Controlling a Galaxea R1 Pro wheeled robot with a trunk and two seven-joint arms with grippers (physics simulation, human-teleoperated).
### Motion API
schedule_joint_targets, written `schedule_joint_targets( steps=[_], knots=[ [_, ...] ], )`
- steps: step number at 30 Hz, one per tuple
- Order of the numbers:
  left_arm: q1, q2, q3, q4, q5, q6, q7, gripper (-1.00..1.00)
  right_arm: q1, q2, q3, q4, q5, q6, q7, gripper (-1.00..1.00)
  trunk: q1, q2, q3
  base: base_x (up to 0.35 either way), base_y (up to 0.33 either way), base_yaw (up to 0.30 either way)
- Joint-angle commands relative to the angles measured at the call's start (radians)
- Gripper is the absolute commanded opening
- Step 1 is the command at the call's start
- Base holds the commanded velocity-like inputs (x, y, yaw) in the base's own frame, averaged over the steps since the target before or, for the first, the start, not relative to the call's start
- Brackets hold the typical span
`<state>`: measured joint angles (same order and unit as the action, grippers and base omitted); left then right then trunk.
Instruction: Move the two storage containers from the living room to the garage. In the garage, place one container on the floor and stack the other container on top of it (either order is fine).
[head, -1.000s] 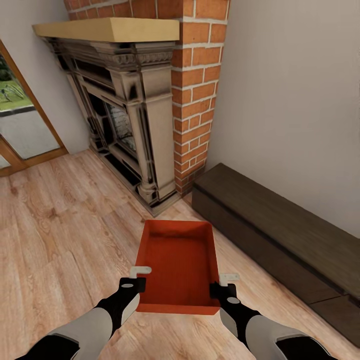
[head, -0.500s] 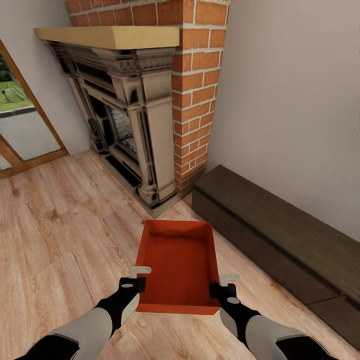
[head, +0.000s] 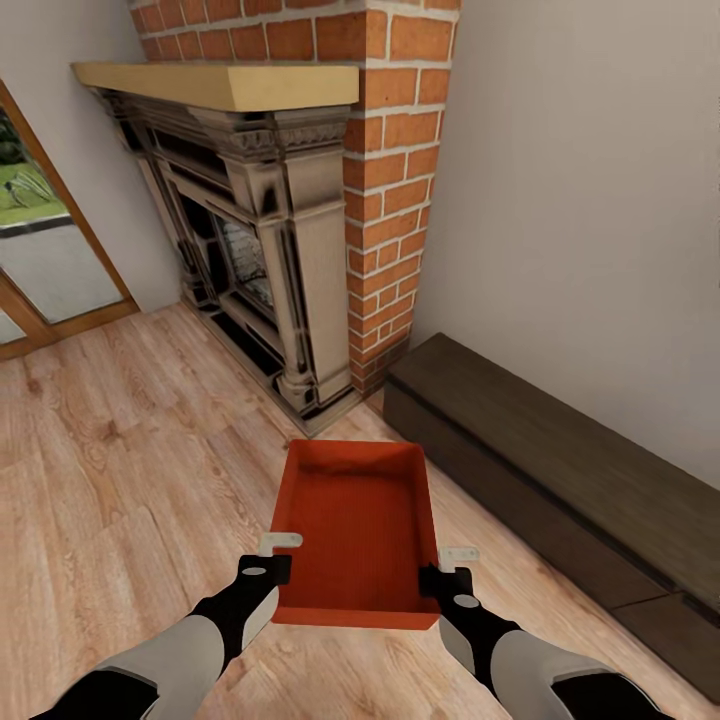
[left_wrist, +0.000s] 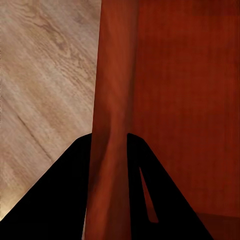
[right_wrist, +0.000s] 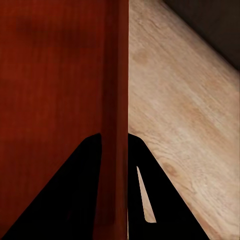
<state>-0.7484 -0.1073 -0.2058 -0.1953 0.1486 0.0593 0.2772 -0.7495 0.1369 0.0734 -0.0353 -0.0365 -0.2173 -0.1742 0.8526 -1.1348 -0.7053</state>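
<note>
Container held over living-room floor.
We see the left gripper (head: 283, 556) and right gripper (head: 447, 568) each clamped on a side wall of the orange-red storage container (head: 358, 530), held above wood-plank flooring (head: 120, 480) near the brick fireplace (head: 300, 220).

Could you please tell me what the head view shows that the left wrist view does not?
Head view alone: the red-brick fireplace, dark wooden bench, wood-framed glass door, right gripper and the orange-red plastic storage container's whole outline. Left wrist view alone: close up, the left gripper's dark fingers straddling the container's thin side wall. Both: the container and light wood-plank flooring.
</note>
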Motion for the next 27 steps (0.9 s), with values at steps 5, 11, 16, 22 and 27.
schedule_joint_targets(
  steps=[5, 11, 16, 22, 27],
  knots=[
    [0.000, 0.001, 0.002, -0.003, -0.006, 0.007, 0.027, -1.00, -0.001, 0.005, -0.018, 0.000, 0.007, 0.003, -0.005, -1.00, -0.019, 0.035, 0.015, 0.000, 0.000, 0.000],
    [0.000, 0.002, 0.002, -0.003, -0.006, 0.007, 0.027, -1.00, -0.001, 0.003, -0.018, 0.000, 0.007, 0.003, -0.005, -1.00, -0.042, 0.077, 0.034, 0.000, 0.000, 0.000],
    [0.000, 0.002, 0.002, -0.003, -0.006, 0.007, 0.027, -1.00, -0.001, 0.003, -0.018, 0.000, 0.007, 0.002, -0.005, -1.00, -0.058, 0.105, 0.047, 0.000, 0.000, 0.000],
    [0.000, 0.001, 0.002, -0.003, -0.006, 0.007, 0.027, -1.00, -0.001, 0.001, -0.018, 0.000, 0.004, 0.004, -0.006, -1.00, -0.058, 0.105, 0.054, 0.000, 0.000, 0.000],
    [0.000, 0.002, 0.002, -0.003, -0.006, 0.007, 0.027, -1.00, -0.001, 0.001, -0.019, 0.000, 0.004, 0.004, -0.006, -1.00, -0.058, 0.105, 0.062, 0.000, 0.000, 0.000]
  ],
)
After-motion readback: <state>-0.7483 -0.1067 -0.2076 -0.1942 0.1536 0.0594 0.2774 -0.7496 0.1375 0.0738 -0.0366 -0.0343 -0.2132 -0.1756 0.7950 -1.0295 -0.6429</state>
